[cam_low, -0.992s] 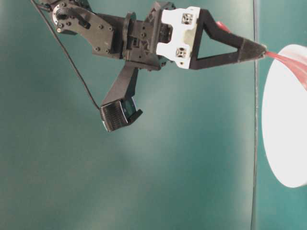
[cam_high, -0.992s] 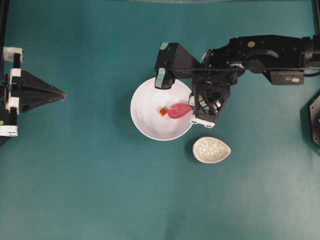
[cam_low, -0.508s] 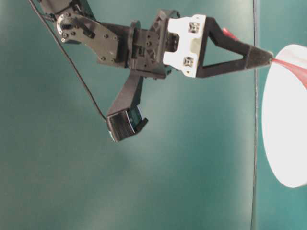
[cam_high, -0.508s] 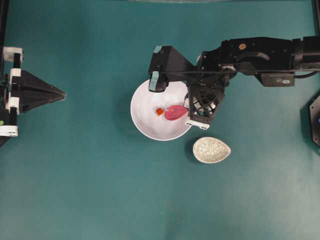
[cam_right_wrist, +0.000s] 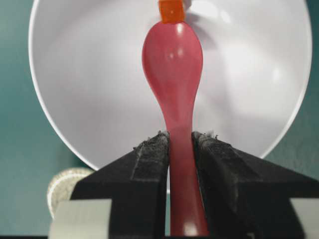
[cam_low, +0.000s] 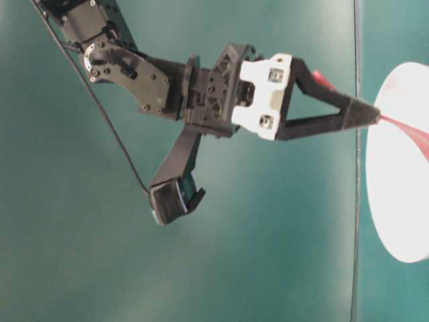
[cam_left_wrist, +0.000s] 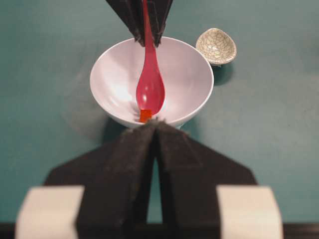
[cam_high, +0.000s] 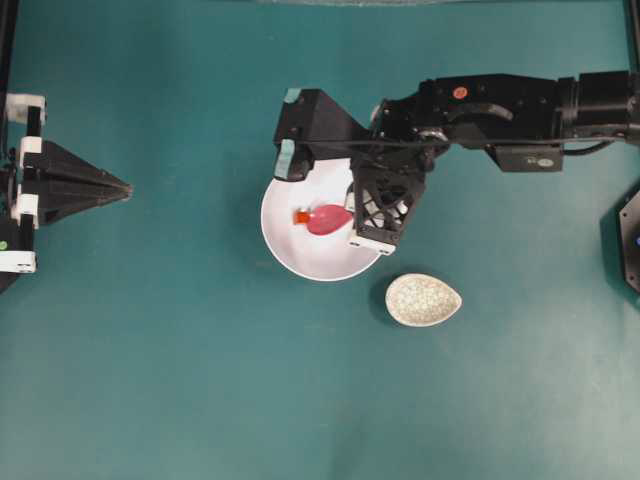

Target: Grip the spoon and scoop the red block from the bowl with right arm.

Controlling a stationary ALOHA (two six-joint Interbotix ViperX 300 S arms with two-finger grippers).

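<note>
Now we see the red block point(cam_right_wrist: 172, 11) sitting inside the bowl point(cam_high: 283, 245), right at the tip of the spoon point(cam_right_wrist: 173, 64), touching or all but touching it. A second ago the spoon's bowl hung near the right side of the dish with the cube apart from it; since then we have watched it slide leftward across the dish, and the cube has gone left with it, so we judge the block is being pushed, not yet scooped. The right gripper point(cam_right_wrist: 180, 142) has its jaws clamped on the spoon's handle, partway closed around it. Off to the far left, the left gripper point(cam_left_wrist: 155, 130) rests with jaws together, holding nothing. The speckled dish point(cam_high: 423, 299) lies just outside the bowl, clear of the spoon's path. Nothing blocks the scoop; the near wall of the bowl may help trap the cube.
</note>
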